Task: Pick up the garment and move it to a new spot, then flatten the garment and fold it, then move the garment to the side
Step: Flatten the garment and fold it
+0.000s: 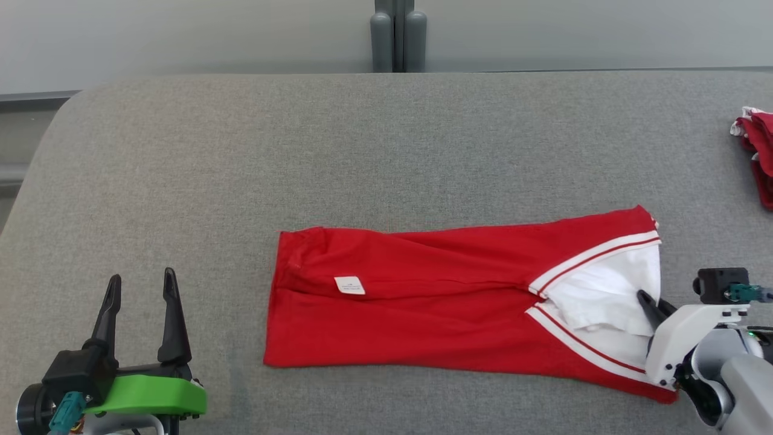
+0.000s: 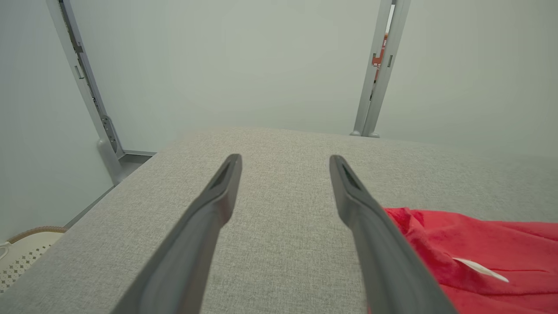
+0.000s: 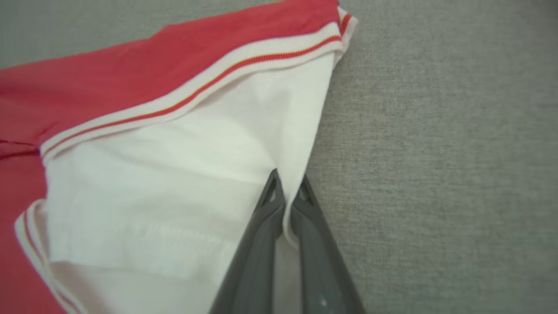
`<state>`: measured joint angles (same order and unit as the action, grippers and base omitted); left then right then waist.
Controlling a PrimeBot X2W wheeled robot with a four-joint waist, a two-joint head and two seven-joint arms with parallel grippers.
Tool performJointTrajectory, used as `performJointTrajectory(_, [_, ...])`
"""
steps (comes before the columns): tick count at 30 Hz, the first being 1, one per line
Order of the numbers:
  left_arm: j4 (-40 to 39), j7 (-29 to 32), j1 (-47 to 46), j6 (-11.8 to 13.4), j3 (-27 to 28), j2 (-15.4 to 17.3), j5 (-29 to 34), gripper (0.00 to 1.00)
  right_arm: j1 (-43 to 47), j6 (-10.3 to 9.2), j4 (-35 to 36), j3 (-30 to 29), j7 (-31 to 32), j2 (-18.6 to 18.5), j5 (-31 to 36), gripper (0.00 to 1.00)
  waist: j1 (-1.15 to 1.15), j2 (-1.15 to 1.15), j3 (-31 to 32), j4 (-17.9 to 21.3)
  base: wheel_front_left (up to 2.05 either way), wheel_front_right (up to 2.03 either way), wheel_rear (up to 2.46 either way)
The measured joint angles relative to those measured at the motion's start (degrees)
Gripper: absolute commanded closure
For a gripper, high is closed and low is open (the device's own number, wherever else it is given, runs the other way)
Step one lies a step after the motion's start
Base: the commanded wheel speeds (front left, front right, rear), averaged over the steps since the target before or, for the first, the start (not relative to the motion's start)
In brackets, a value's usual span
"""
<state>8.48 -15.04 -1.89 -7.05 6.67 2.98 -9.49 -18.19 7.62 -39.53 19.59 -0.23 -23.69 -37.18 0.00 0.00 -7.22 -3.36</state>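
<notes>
The garment (image 1: 435, 290) is red with white striped trim and a white inner panel, lying folded lengthwise on the grey surface. A small white label sits on its left half. My right gripper (image 3: 288, 188) is shut on the right edge of the garment's white panel (image 3: 183, 174), the cloth pinched between its fingers. In the head view the right gripper (image 1: 649, 302) sits at the garment's right end. My left gripper (image 1: 140, 284) stands open at the lower left, well clear of the garment's left edge. In the left wrist view the garment (image 2: 479, 253) lies to the right of the open left gripper (image 2: 283, 163).
The grey padded table (image 1: 241, 157) stretches wide to the left and back. Another red and white cloth (image 1: 758, 145) lies at the far right edge. A grey post (image 1: 398, 36) stands behind the table. A pale perforated basket (image 2: 22, 257) shows low beside the table.
</notes>
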Motion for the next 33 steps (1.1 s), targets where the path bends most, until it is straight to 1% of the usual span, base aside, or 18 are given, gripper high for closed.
performJointTrajectory(8, [0.18,0.00,0.68,-0.07,-0.73,-0.03,-0.38,0.00,0.81,-0.02,-2.74,-3.86,-1.10,-6.73,-1.59,1.00,0.00,0.00,0.97,0.76,0.00,0.00,0.00])
performJointTrajectory(11, [0.21,0.00,0.87,-0.07,-0.67,-0.03,-0.54,0.00,1.32,-0.05,-2.65,-4.86,-1.31,-8.28,-1.90,1.00,0.00,0.00,1.14,1.17,0.00,0.00,0.00])
performJointTrajectory(13, [0.32,0.00,1.09,-0.07,-0.69,-0.04,-0.67,0.00,1.40,-0.05,-1.97,-5.08,-1.31,-8.50,-2.00,1.00,0.00,0.00,1.30,1.53,0.00,0.00,0.00])
performJointTrajectory(20, [0.76,0.00,1.27,-0.05,-1.02,-0.05,-0.90,0.00,1.57,-0.08,3.08,-4.87,-0.47,-7.08,-1.87,1.00,0.00,0.00,2.04,2.93,0.00,0.00,0.00])
performJointTrajectory(25, [0.85,0.00,1.46,-0.05,-1.09,-0.07,-0.90,0.00,3.33,-0.09,10.03,-4.53,0.92,-4.82,-1.71,1.00,0.00,0.00,2.72,3.55,0.00,0.00,0.00])
performJointTrajectory(33, [1.26,0.00,2.07,-0.05,-1.51,-0.09,-0.90,0.00,6.44,-0.12,22.51,-4.07,5.34,-0.58,-1.33,1.00,0.00,0.00,3.22,3.60,0.00,0.00,0.00])
